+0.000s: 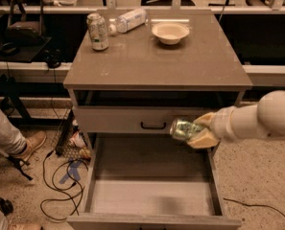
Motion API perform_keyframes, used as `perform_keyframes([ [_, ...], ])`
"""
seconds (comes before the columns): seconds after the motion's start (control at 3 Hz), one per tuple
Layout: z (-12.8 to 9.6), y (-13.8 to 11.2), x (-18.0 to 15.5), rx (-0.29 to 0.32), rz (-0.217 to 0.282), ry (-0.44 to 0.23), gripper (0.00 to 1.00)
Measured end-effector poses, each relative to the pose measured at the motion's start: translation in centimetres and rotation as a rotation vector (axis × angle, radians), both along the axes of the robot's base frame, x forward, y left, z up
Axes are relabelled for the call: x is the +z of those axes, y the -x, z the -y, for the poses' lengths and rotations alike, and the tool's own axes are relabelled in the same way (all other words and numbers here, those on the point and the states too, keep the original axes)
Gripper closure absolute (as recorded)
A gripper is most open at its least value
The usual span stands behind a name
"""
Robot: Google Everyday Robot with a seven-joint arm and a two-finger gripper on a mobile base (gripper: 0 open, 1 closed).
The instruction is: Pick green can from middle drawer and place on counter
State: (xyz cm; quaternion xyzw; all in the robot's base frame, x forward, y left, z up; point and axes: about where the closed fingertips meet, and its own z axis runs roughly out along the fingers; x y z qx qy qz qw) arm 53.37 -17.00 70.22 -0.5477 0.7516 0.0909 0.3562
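Above the open middle drawer [91, 176]: the green can [182, 128] hangs in the air, clear of the pale drawer bottom and in front of the right part of the shallow upper drawer front [113, 121].
Gripper [194, 131]: reaches in from the right on a white arm [264, 116]; its tan fingers [203, 139] are closed on the can, one above and one below.
Can axis: roughly level, lying sideways, with one silver end pointing left, away from the wrist.
Key relation: the counter [156, 66] lies higher and farther back than the can, whose top is below the counter's front edge.
Next move, as a judgement: raise the can past that edge, carry it back over the top, and turn it upright before release.
In the way: the counter's overhanging front lip, just above and behind the can; the black handle [153, 125] sits just left of it.
On the counter: a taller whitish-green can [98, 31] stands back left, a plastic bottle [128, 20] lies beside it, and a pale bowl [170, 32] sits back centre.
Free space: the front and right of the counter look bare, so a spot there seems safest.
Surroundings: a person's leg and shoe [30, 143] and loose cables [55, 181] lie on the floor, left, well apart from the arm.
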Motion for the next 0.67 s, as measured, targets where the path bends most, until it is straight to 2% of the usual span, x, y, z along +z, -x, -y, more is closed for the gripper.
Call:
perform_keyframes([
  [0.33,3.2,-3.0,7.2,-0.034,0.080,0.001,1.00],
  [0.67,4.4,-7.6,14.0,-0.047,0.139,-0.021,1.00],
])
